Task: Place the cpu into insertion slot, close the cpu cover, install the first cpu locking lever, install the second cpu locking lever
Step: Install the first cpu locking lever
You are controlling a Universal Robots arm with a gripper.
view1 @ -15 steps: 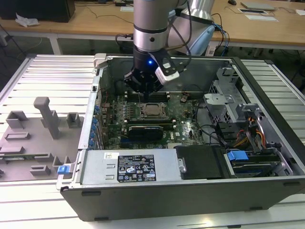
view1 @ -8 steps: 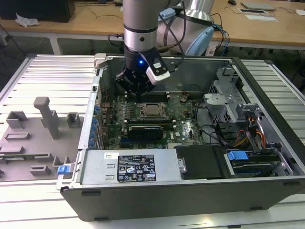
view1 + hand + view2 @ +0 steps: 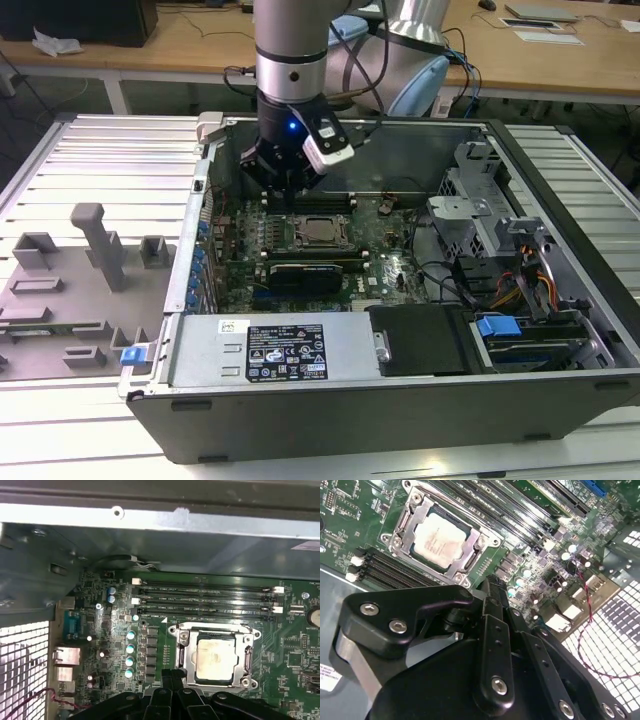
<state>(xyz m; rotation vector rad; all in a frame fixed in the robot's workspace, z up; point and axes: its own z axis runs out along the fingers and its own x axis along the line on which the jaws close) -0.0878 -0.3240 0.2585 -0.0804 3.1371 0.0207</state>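
Inside an open computer case (image 3: 400, 410), hanging from a silver arm (image 3: 290, 60): black claw (image 3: 283, 200), pointing down, drawn narrow, fingertips (image 3: 167, 679) pressed together, nothing held between them. Low over a green motherboard (image 3: 395, 272); touching it or not, impossible to tell.

Just beside the claw tips, slightly apart: the insertion slot (image 3: 192, 676), a square socket on the board. Seated in it, the cpu (image 3: 437, 539), silver top facing up. Lying flat around the cpu, the cpu cover (image 3: 470, 564), a silver frame plate, closed down, with the chip visible through its square window. Along the socket edge farthest from the claw, a thin wire lever (image 3: 210, 625), low against the frame; hooked or loose, impossible to tell.

A step farther out from the claw, past the socket: long black memory slots (image 3: 205, 599), side by side, white clips at their ends. Off to one side of the claw, a short column of teal-topped capacitors (image 3: 130, 647), then metal rear ports (image 3: 65, 656) against the perforated case wall.

Farthest from the claw inside the case, along the edge nearest the exterior camera: grey power supply (image 3: 285, 350) with a printed label, and beside it a black drive bay (image 3: 420, 340). Outside the case, well apart from the claw toward the exterior view's left: grey moulded fixture tray (image 3: 70, 290) resting on the ribbed metal table (image 3: 110, 150).
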